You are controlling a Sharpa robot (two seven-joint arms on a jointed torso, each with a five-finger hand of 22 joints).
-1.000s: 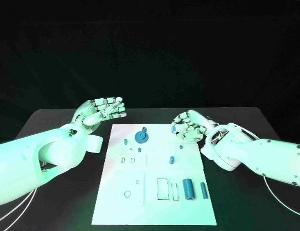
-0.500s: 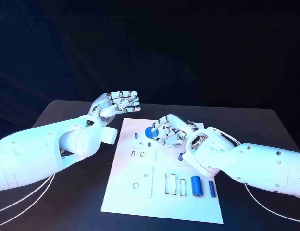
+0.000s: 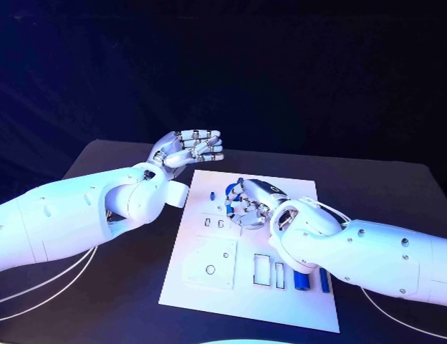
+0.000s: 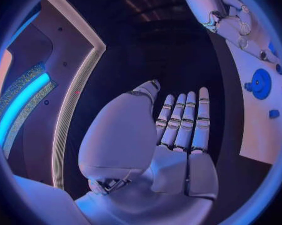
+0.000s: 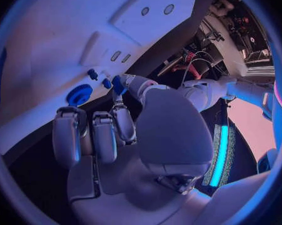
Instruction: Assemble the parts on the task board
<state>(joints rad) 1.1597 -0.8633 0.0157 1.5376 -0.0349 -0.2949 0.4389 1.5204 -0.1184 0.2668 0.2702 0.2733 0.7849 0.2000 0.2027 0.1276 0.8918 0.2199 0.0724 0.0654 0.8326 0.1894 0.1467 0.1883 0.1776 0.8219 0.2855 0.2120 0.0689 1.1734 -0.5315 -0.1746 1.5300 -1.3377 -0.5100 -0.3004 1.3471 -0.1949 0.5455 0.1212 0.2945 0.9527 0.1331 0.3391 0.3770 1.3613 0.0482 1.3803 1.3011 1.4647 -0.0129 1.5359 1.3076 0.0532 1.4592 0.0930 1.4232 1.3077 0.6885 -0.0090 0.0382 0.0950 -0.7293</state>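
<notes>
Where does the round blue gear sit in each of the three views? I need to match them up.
Head view: blue gear at the task board's far end, partly hidden by the right hand.
Left wrist view: gear on the board, near the right hand.
Right wrist view: gear just past the right hand's fingers.
Shared landmark: the right hand, beside the gear.

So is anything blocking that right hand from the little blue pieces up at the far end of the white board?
Nothing visible does. The right hand hovers over the board, with a small blue piece at its fingers.
</notes>
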